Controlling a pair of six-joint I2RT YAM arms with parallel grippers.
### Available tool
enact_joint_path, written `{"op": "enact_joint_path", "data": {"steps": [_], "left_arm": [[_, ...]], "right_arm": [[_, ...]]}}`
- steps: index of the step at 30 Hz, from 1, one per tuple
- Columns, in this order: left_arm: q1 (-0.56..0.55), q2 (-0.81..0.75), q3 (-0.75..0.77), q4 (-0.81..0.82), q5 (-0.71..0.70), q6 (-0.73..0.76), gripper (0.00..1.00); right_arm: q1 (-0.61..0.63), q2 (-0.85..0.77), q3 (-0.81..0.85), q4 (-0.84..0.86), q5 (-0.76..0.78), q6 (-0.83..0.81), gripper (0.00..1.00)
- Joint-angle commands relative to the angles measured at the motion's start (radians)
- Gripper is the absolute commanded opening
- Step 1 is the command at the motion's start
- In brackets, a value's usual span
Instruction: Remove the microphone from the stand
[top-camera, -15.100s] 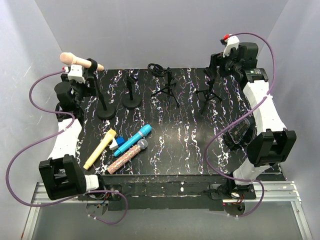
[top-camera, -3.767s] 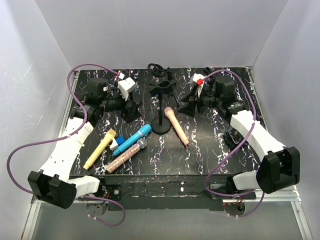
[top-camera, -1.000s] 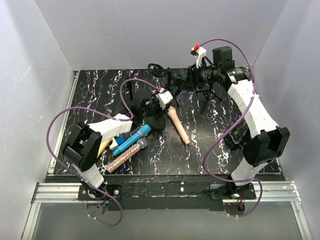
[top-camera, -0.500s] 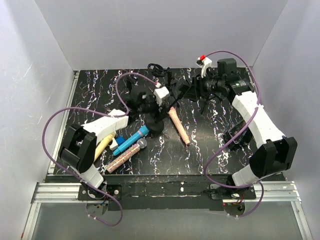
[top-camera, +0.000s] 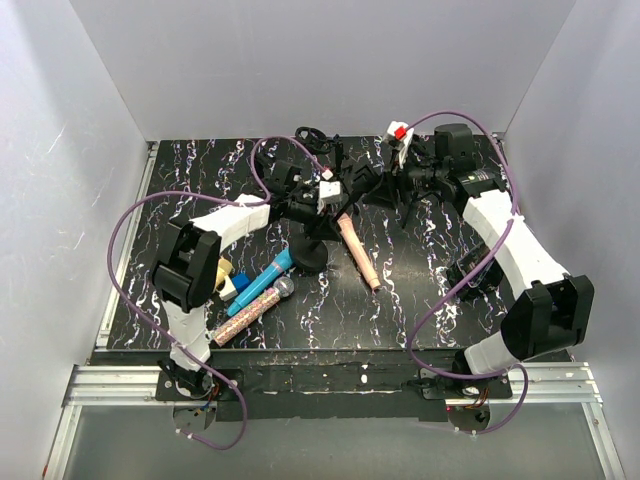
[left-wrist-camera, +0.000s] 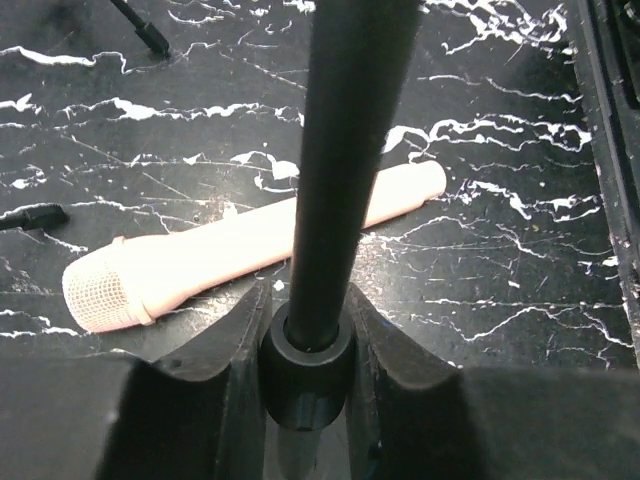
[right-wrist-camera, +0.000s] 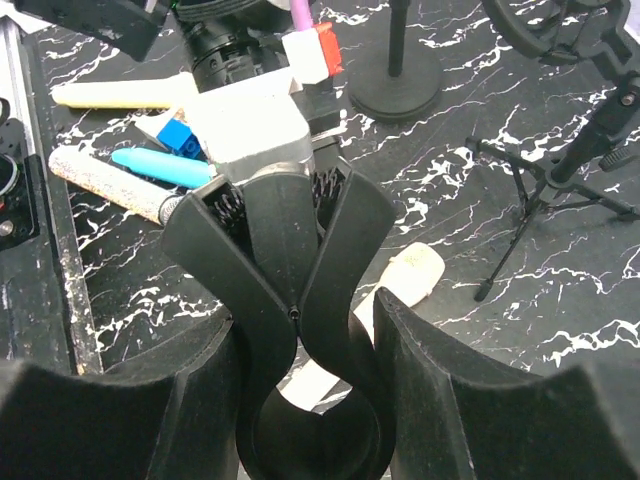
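Note:
The pink microphone (top-camera: 358, 252) lies flat on the black marbled table, out of the stand and just right of the stand's round base (top-camera: 310, 255). In the left wrist view the microphone (left-wrist-camera: 220, 260) rests behind the black stand pole (left-wrist-camera: 340, 150). My left gripper (top-camera: 312, 205) (left-wrist-camera: 305, 310) is shut on that pole at its collar. My right gripper (top-camera: 365, 185) (right-wrist-camera: 308, 330) is shut on the stand's empty black clip (right-wrist-camera: 290, 250), with the microphone's head (right-wrist-camera: 410, 270) showing below on the table.
A yellow microphone (top-camera: 205, 290), a blue one (top-camera: 262, 280), a glittery one (top-camera: 250, 315) and a small blue block (top-camera: 240, 285) lie at the front left. Black tripod stands (top-camera: 330, 160) (right-wrist-camera: 560, 180) and a round-base stand (right-wrist-camera: 395, 90) stand behind and beside the grippers.
My left gripper moved down and to the right and shut on the stand pole. The right gripper came down and to the left and shut on the clip. The pink microphone has moved from the stand's clip to the table.

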Motion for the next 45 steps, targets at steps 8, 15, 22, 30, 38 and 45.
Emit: {"op": "enact_joint_path", "data": {"steps": [8,15,22,30,38,45], "left_arm": [[-0.204,-0.279,-0.323,0.646,-1.054,-0.346,0.0],[-0.208,-0.227,-0.269,0.423,-1.161,-0.625,0.0],[-0.119,-0.237,-0.206,0.327,-0.418,-0.377,0.63],[0.015,-0.015,0.076,-0.121,0.031,-0.107,0.48],[0.006,0.03,0.107,-0.163,-0.005,0.013,0.0],[-0.172,-0.233,-0.246,0.628,-1.06,-0.278,0.0]], "right_arm": [[-0.014,0.08,0.164,-0.115,0.213,0.588,0.01],[-0.013,0.094,0.133,-0.126,0.276,0.578,0.01],[-0.034,0.066,0.086,-0.008,0.098,0.357,0.01],[-0.048,0.041,0.008,0.035,-0.076,0.107,0.01],[-0.047,0.043,0.023,0.055,-0.042,0.151,0.01],[-0.051,0.081,0.083,0.073,0.145,0.733,0.01]]}}
